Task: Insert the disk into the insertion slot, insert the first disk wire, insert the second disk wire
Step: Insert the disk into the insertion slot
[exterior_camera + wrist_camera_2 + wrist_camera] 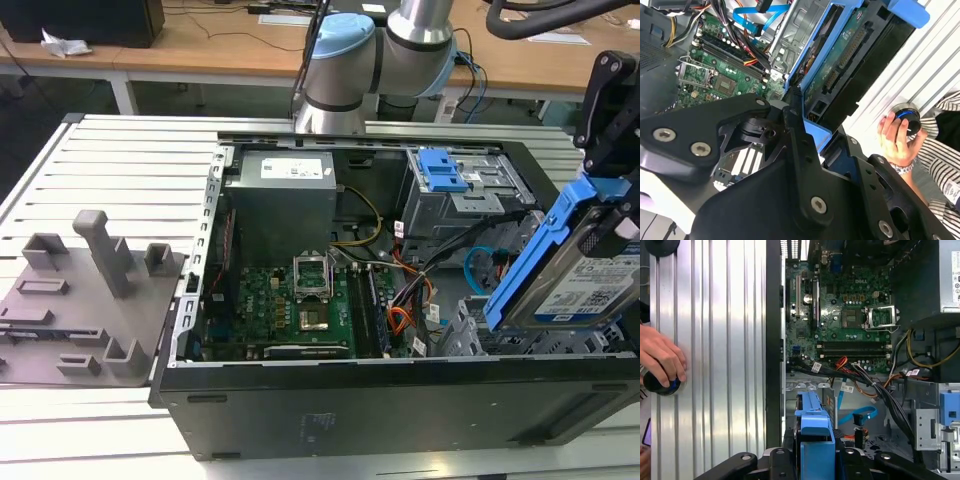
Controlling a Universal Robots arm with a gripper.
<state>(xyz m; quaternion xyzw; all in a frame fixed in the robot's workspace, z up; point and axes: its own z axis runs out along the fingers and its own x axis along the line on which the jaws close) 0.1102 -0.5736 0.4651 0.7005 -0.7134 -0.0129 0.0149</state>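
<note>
Exterior view: at the exterior view's right the gripper (614,190) clamps the disk (585,285), tilted just above the insertion slot (466,332). The computer case (400,405) lies on a ribbed metal table (110,160); wooden desks (220,45) stand far behind.

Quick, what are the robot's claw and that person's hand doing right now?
Gripper: shut on the disk, held tilted over the computer case.
Hand: gripping a black knob on the table.
</note>
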